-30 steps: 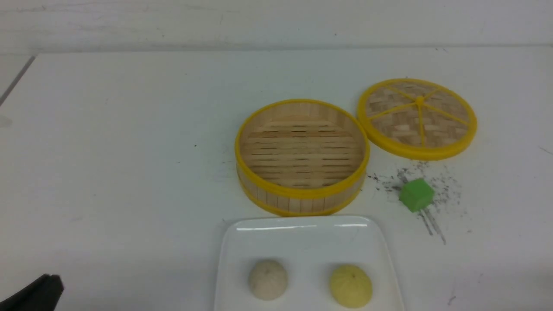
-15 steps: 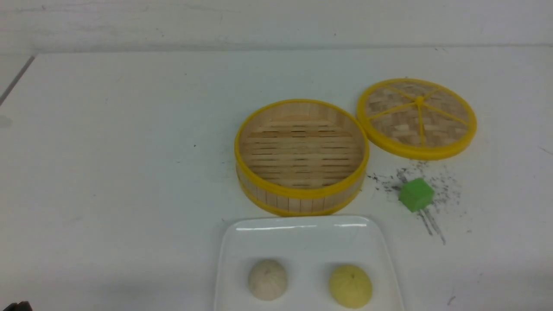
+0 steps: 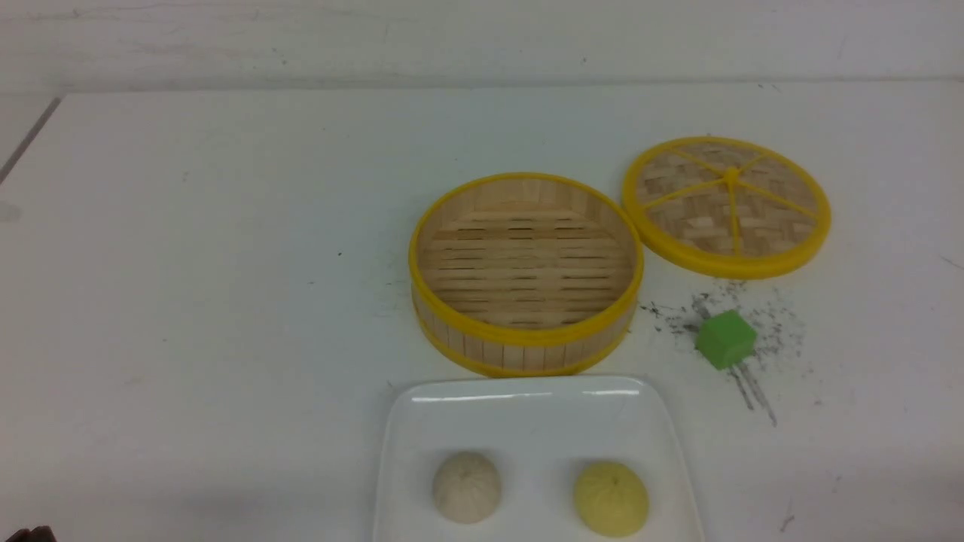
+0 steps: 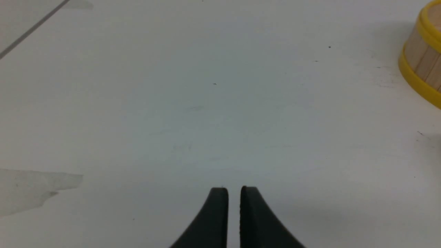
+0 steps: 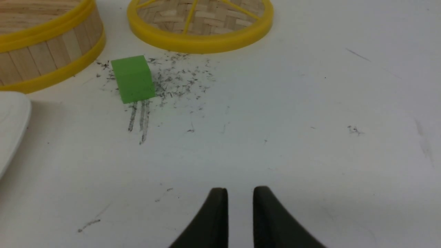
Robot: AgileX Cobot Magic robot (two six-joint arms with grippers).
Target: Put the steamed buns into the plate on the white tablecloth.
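Off-white pleated bun (image 3: 467, 487) and pale yellow pleated bun (image 3: 611, 498) side by side on glossy white rounded-square plate (image 3: 527, 410) at near edge of white tablecloth (image 3: 226, 263), left gripper (image 4: 234, 190) nearly closed, empty, right gripper (image 5: 240, 191) slightly parted, empty.

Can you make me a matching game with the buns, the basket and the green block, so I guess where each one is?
Things:
1. steamed buns
2. steamer basket
3. woven lid
4. green cube

Places or states:
A. sits among dark scratch marks
B. empty, just beyond the plate
C. side by side on the plate
D. lying flat, farthest right

Pairs: 1-C, 2-B, 3-D, 4-A
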